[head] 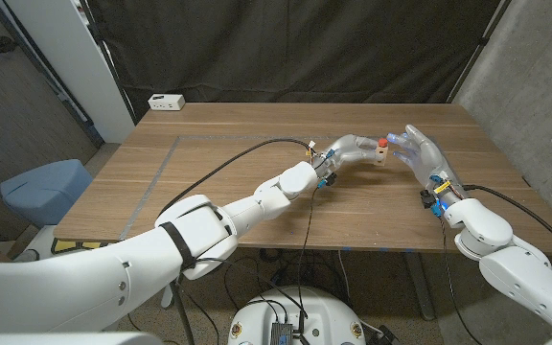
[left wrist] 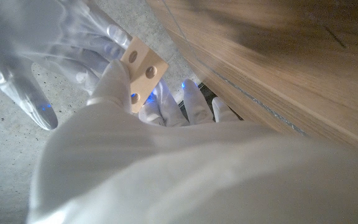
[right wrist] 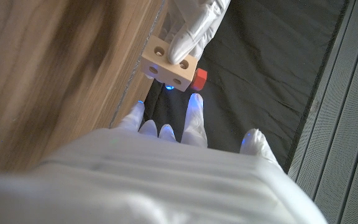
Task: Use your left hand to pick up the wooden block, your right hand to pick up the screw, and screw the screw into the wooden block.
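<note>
- Head view: the left hand (head: 351, 149) holds the small pale wooden block with round holes (head: 379, 154) lifted above the brown wooden table (head: 209, 182), fingers closed around it. The red-headed screw (head: 382, 143) sits at the block's top, its head pointing upward, so its long axis looks roughly upright, though it is too small to be sure. The right hand (head: 420, 151) stands just beside the block on the far side from the left hand, fingers reaching toward the screw head; whether they pinch it I cannot tell.
- Left wrist view: the block (left wrist: 143, 70) is pinched between the left hand's fingers (left wrist: 114, 81), two holes on its broad face turned toward the camera. The right hand (left wrist: 55, 43) hangs close beyond it with fingers spread.
- Right wrist view: the block (right wrist: 169, 64) is gripped from beyond by a finger of the left hand (right wrist: 188, 31); the red screw head (right wrist: 198, 78) juts from the block's side, just ahead of the right hand's fingertips (right wrist: 195, 106), which appear apart and not touching it.
- Handling, as a judgement: the block looks light, stiff and smooth, best clamped on its flat faces clear of the holes; the screw is small and likely slippery, best taken by its head and turned about its own axis.
</note>
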Controlling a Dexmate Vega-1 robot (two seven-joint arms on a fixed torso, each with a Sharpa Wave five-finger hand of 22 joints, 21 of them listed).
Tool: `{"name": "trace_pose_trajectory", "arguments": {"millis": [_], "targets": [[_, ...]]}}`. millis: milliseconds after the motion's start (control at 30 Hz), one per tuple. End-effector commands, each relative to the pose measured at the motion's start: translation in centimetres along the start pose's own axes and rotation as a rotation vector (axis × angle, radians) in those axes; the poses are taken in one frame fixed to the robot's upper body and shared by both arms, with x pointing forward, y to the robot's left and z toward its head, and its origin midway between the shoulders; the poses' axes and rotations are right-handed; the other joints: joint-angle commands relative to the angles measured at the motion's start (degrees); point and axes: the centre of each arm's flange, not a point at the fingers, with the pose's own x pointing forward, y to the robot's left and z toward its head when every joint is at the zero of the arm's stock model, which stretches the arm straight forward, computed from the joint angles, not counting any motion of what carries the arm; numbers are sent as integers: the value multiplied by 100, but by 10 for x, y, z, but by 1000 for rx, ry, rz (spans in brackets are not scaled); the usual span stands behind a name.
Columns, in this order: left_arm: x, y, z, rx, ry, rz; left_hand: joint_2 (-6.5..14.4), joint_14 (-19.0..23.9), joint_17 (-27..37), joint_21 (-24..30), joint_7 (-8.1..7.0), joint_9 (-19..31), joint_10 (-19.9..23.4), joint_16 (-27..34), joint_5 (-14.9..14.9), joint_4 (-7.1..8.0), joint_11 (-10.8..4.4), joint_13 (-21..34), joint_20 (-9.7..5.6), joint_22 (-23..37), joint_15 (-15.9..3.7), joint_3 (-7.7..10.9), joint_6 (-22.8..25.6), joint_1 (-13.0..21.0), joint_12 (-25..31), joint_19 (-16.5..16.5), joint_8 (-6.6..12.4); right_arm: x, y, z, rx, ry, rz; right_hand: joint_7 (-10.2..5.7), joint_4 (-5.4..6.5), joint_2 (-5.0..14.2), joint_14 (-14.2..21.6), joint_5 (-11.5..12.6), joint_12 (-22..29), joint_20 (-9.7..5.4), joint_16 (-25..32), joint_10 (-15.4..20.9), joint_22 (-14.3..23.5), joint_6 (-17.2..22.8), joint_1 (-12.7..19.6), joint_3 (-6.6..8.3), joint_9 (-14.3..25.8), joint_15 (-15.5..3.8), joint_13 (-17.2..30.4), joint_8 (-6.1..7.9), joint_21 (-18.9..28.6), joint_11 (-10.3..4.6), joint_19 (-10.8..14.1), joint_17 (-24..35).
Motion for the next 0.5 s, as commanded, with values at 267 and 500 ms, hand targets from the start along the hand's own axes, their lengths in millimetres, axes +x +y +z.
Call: {"name": "trace_pose_trajectory", "arguments": {"millis": [267, 500], "targets": [[-1, 0, 0, 1, -1, 0, 307, -41, 1, 12, -4, 30, -53, 0, 49, 269, 6, 17, 27, 32, -411, 354, -48, -211, -30, 11, 24, 6, 1, -1, 4, 8, 20, -17, 25, 2, -57, 30, 21, 28, -4, -57, 16, -41, -55, -4, 10, 30, 17, 3, -3, -17, -75, 17], [-2, 0, -1, -1, 0, 2, 305, -54, -3, 13, -7, 30, -62, 3, 51, 263, 6, 13, 30, 32, -404, 361, -57, -204, -45, 11, 27, 8, 2, 0, 6, 3, 26, -10, 31, 7, -57, 35, 34, 28, 3, -63, 17, -1, -61, -2, 9, 28, 16, 35, 3, -15, -78, 18]]}}
